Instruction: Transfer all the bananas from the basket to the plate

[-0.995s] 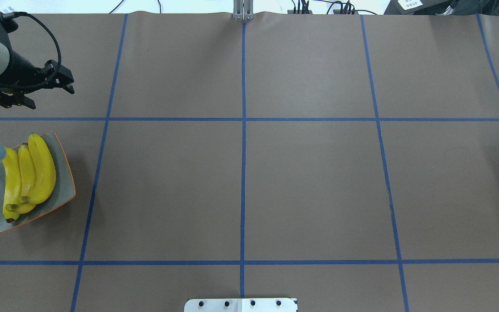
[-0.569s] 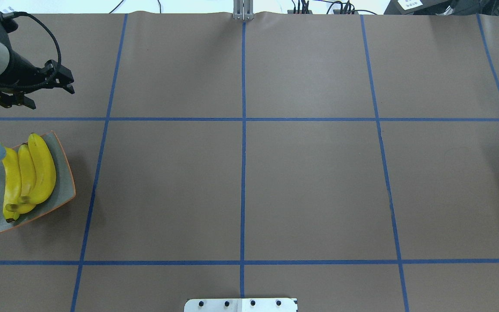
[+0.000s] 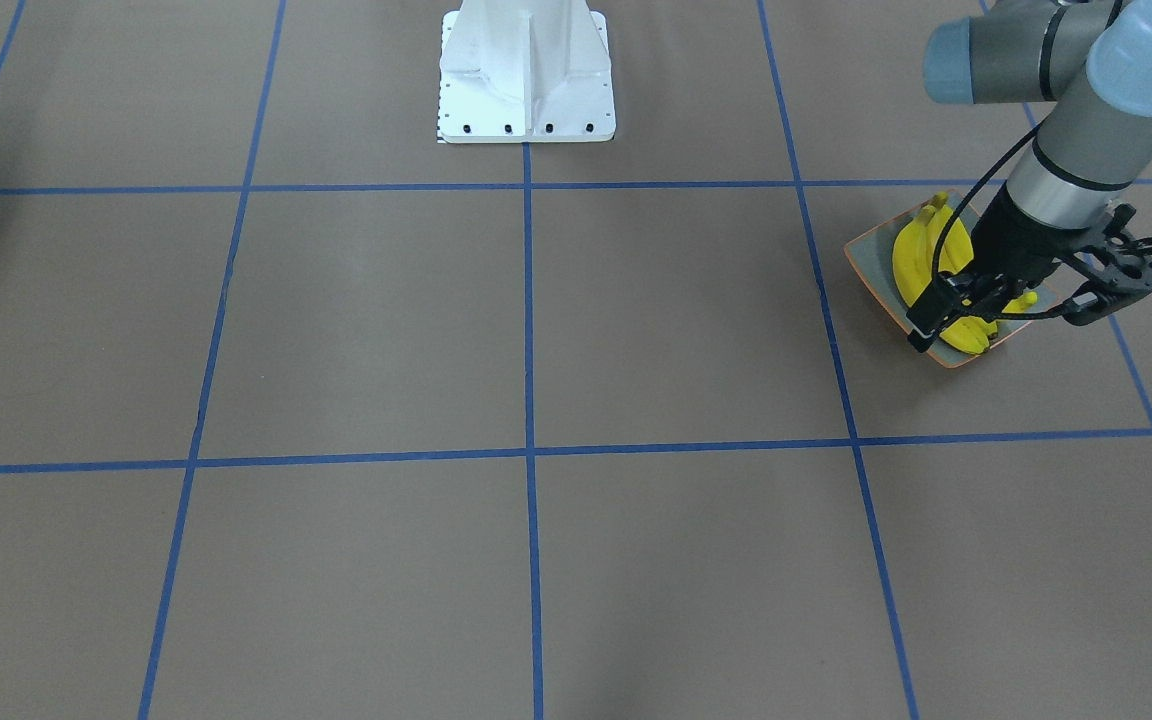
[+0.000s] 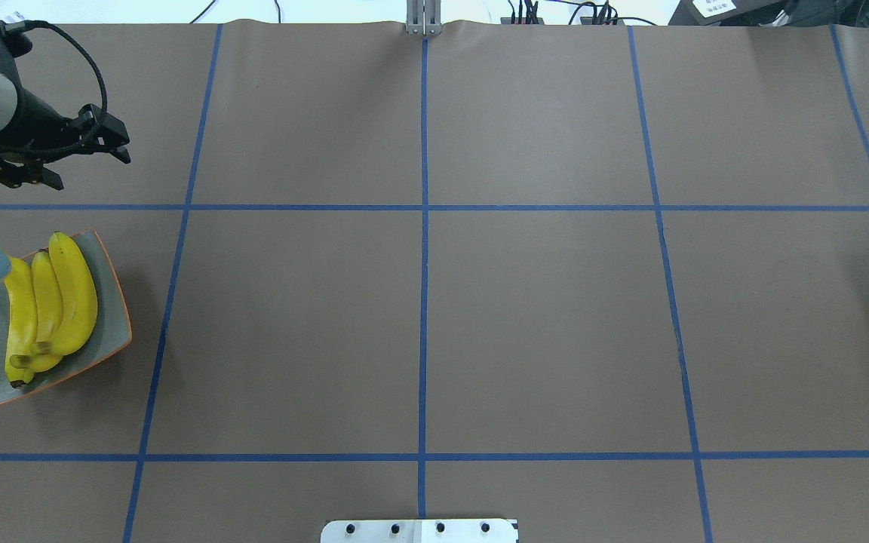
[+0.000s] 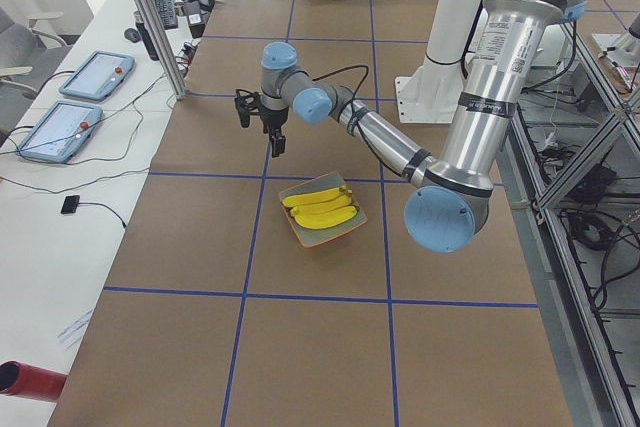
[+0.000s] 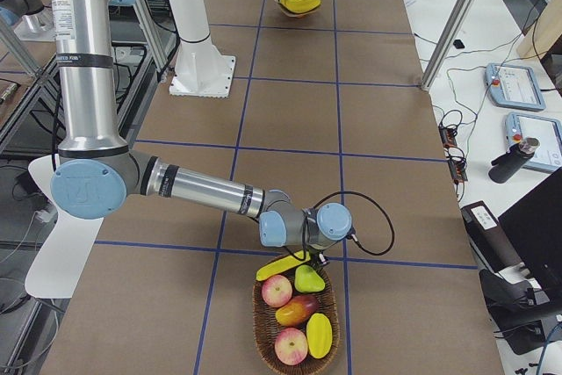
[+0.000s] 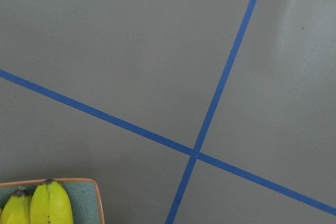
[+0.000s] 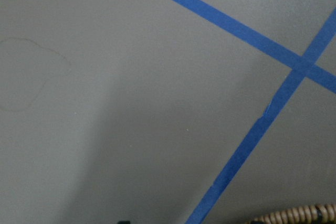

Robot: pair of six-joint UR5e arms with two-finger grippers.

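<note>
Three yellow bananas point(image 4: 50, 309) lie side by side on the grey-green plate point(image 4: 114, 332) at the table's left edge; they also show in the front view point(image 3: 921, 250) and the left wrist view point(image 7: 47, 205). My left gripper point(image 4: 93, 172) hangs open and empty beyond the plate, above bare table. A fourth banana point(image 6: 279, 267) lies at the near rim of the wicker basket point(image 6: 257, 322) at the table's right end. My right gripper point(image 6: 313, 256) is right by that banana. It shows in the right side view and, small, in the left side view, and it is open.
The basket also holds apples point(image 6: 277, 290) and other fruit. Its rim shows in the right wrist view point(image 8: 299, 216). The white robot base point(image 3: 526, 75) stands at the table's near middle. Blue tape lines cross the brown table cover.
</note>
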